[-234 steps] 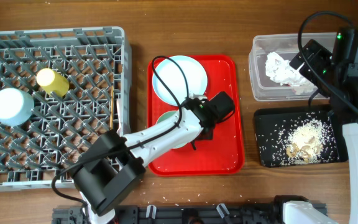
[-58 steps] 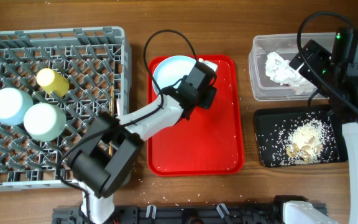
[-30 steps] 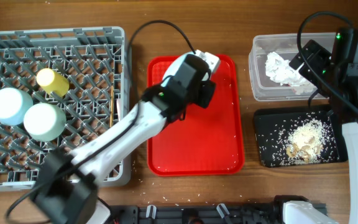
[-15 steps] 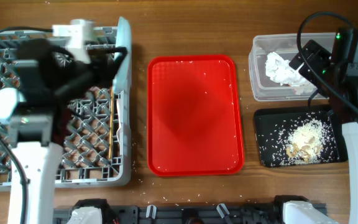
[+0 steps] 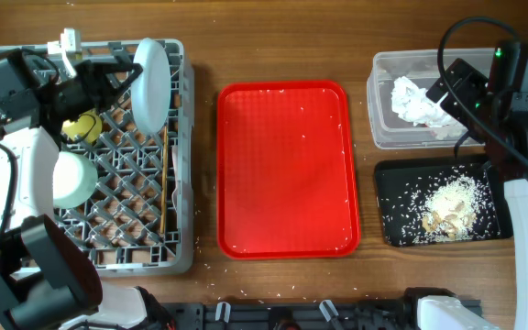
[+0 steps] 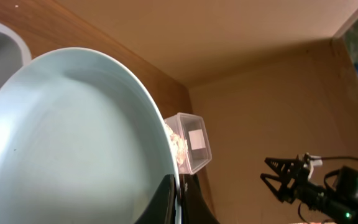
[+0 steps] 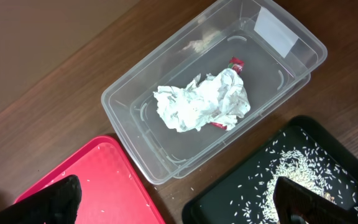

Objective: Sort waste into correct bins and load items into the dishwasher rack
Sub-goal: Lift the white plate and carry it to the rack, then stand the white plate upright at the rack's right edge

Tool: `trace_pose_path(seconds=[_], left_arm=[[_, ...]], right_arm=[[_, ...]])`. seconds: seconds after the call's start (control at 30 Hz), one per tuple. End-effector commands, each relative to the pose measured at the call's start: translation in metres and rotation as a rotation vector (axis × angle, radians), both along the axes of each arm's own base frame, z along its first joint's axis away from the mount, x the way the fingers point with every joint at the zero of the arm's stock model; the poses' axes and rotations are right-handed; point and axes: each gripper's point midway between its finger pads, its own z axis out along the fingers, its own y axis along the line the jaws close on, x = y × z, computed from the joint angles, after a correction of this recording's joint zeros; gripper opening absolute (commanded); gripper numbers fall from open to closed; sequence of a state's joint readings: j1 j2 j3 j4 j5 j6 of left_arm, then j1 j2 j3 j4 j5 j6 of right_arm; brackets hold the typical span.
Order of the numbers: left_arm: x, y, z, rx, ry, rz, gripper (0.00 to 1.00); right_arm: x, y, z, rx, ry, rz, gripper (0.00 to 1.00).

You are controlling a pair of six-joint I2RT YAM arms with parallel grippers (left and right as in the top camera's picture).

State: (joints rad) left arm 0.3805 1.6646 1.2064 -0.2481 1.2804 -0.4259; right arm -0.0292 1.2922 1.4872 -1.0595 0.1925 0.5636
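Left gripper (image 6: 178,198): fingers pinched on the rim of the plate (image 5: 150,81), one on each face. The plate is up on edge, slightly tilted, over the far right corner of the rack (image 5: 184,229). Can't tell if its lower edge is seated in the grid.

In the rack: cup (image 5: 82,126) on its side, just beside my left wrist. Green bowl (image 5: 71,177) is upside down, nearer the front. Chopsticks (image 5: 167,183) lie along the right wall.

Right gripper (image 7: 176,186): fingers spread wide, nothing between them. It hangs above the spot where the tub (image 5: 381,137) and the black tray (image 5: 389,209) sit side by side.

Napkin (image 7: 201,102) is in the tub, with the red strip showing at its edge. Scraps (image 5: 447,209) and rice (image 7: 294,165) are in the black tray.

Red tray (image 5: 287,170) sits between the rack and the bins, with only a few crumbs on it. Some grains are on the table (image 5: 282,41) along its near edge.
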Motion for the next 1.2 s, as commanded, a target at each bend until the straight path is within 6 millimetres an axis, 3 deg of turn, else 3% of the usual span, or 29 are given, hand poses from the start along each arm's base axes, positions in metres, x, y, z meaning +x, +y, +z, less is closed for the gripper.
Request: trace_pose_path(seconds=[0.0,0.13,0.17,0.2,0.23,0.43,0.53,0.6,0.67,0.73,0.83,0.9,0.93,0.97,1.17], left_arm=[[0.006,0.006,-0.005,0.009,0.036,0.045,0.04],[0.009,0.008,-0.009,0.028,0.044,0.067,0.04],[0.009,0.008,-0.010,0.033,0.046,0.071,0.09],[0.010,0.006,-0.010,0.036,0.047,0.069,0.31],[0.010,0.004,-0.011,0.039,0.047,0.067,0.40],[0.010,-0.002,-0.001,0.053,0.005,0.055,0.38],[-0.001,-0.005,0.026,0.074,-0.056,0.057,0.38],[-0.020,-0.013,0.045,0.095,-0.082,0.049,0.39],[-0.045,-0.022,0.052,0.121,-0.071,0.027,0.40],[-0.081,-0.031,0.043,0.184,0.006,0.014,0.41],[-0.132,-0.033,0.013,0.331,0.188,0.020,0.23],[-0.162,-0.041,0.010,0.339,0.261,-0.010,0.25],[-0.173,-0.044,0.009,0.339,0.303,-0.013,0.40],[-0.180,-0.044,0.006,0.349,0.333,-0.010,1.00],[-0.182,-0.039,0.000,0.387,0.363,0.004,1.00]], right_arm=[[0.002,-0.003,-0.005,-0.003,0.014,-0.023,1.00],[0.002,-0.003,-0.006,-0.003,0.015,-0.023,0.99],[0.002,-0.003,-0.006,-0.003,0.015,-0.023,1.00],[0.002,-0.003,-0.006,-0.003,0.015,-0.024,1.00],[0.002,-0.003,-0.006,-0.003,0.015,-0.023,1.00],[0.002,-0.003,-0.006,-0.003,0.015,-0.023,1.00],[0.002,-0.003,-0.006,-0.003,0.015,-0.023,1.00],[0.002,-0.003,-0.006,-0.003,0.015,-0.023,1.00],[0.002,-0.003,-0.006,-0.003,0.015,-0.023,1.00],[0.002,-0.003,-0.006,-0.003,0.015,-0.023,1.00],[0.002,-0.003,-0.006,-0.003,0.015,-0.023,1.00],[0.002,-0.003,-0.006,-0.003,0.015,-0.023,1.00],[0.002,-0.003,-0.006,-0.003,0.015,-0.023,1.00],[0.002,-0.003,-0.006,-0.003,0.015,-0.023,1.00],[0.002,-0.003,-0.006,-0.003,0.015,-0.023,1.00]])
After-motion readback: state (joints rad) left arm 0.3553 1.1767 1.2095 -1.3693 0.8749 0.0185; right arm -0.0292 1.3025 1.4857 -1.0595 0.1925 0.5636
